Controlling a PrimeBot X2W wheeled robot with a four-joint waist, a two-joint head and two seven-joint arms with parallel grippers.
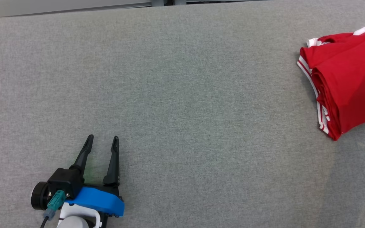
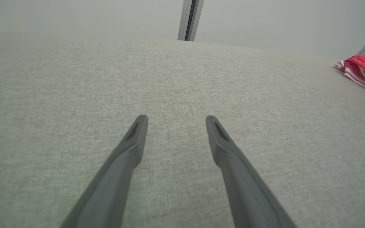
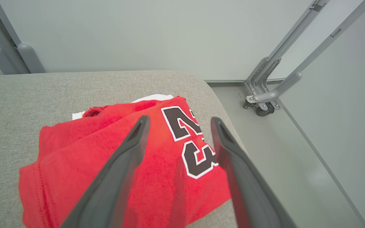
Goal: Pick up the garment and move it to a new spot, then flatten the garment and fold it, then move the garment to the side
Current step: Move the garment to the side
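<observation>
red folded garment (image 1: 350,79) on grey table (image 1: 182,95), left tool (image 1: 103,137) spread wide, right tool (image 3: 180,118) spread above it

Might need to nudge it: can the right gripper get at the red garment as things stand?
Probably yes. The right gripper hangs open just over the red garment, nothing between them, at the right edge of the grey surface.

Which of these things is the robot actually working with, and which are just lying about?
In the job: red garment, grey padded table, left end effector, right end effector.
Just standing by: wheeled metal frame, floor.
</observation>
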